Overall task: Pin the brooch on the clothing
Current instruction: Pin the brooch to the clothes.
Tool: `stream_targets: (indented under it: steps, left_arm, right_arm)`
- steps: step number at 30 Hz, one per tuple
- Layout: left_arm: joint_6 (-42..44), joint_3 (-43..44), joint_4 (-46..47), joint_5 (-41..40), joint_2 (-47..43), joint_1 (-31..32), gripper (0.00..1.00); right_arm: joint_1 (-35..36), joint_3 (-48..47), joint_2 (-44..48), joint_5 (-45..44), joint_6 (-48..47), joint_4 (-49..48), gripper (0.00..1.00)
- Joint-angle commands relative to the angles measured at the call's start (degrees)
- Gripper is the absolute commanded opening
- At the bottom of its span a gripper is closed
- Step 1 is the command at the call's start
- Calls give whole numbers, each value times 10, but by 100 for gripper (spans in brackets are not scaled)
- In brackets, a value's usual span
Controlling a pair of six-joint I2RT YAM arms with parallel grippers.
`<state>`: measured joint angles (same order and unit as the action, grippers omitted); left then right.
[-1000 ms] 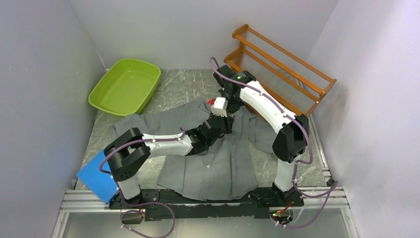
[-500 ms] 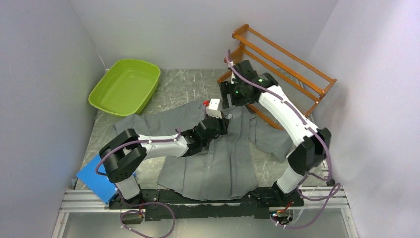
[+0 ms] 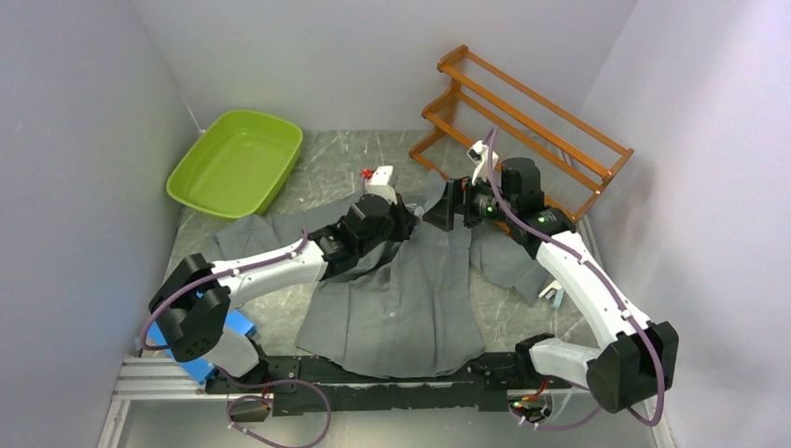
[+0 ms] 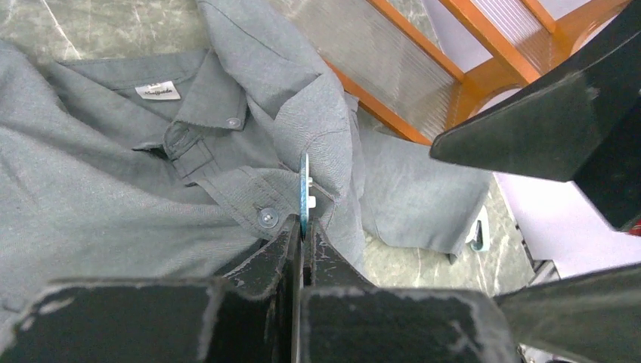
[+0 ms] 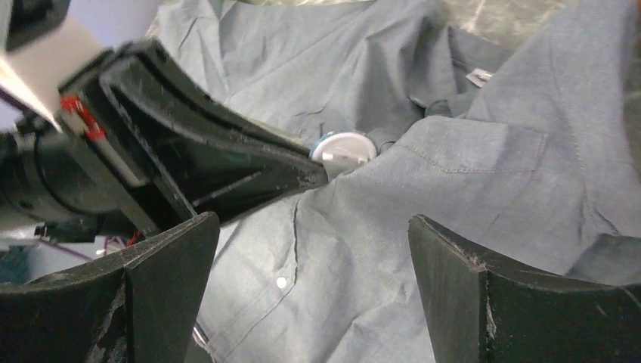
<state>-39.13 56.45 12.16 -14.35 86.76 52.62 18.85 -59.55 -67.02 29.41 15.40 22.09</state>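
Pinning is judged unfinished: the brooch point(image 4: 305, 189) is pinched against the clothing point(image 4: 113, 197) by the left gripper point(image 4: 304, 228); the right gripper point(image 5: 310, 223) is spread.

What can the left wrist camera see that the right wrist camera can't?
Only the left wrist view shows the orange rack, and the brooch edge-on, pinched in the left jaws. Only the right wrist view shows the brooch's round white face. Both show the grey shirt, its neck label and the brooch.
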Motion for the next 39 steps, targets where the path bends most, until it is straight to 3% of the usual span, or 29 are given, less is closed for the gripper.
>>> stream_targets:
  steps: [1,9,14,17,20,25,27,31,39]
  left_arm:
    - [-28,42,-78,94,-35,-28,3]
    - [-29,77,-140,183,-45,-59,3]
    - [-43,82,-132,224,-44,-70,3]
    - [-48,86,-127,240,-42,-72,3]
    - [-53,90,-130,238,-43,-73,3]
    - [-58,90,-129,243,-43,-79,3]
    - [-62,89,-127,246,-43,-79,3]
    - [-68,89,-126,246,-45,-79,2]
    - [-72,97,-126,263,-36,-81,3]
  right_arm:
    - [-10,45,25,86,-4,-123,98]
    - [-18,124,64,91,7,-212,83]
    - [-18,104,41,72,-27,-174,76]
    - [-17,96,23,69,-36,-164,64]
    - [-17,95,14,75,-43,-157,61]
    - [-16,113,18,83,-39,-177,70]
    - [-16,112,11,77,-40,-176,67]
    - [-15,105,0,61,-41,-172,48]
    - [-4,99,-20,51,-48,-175,42]
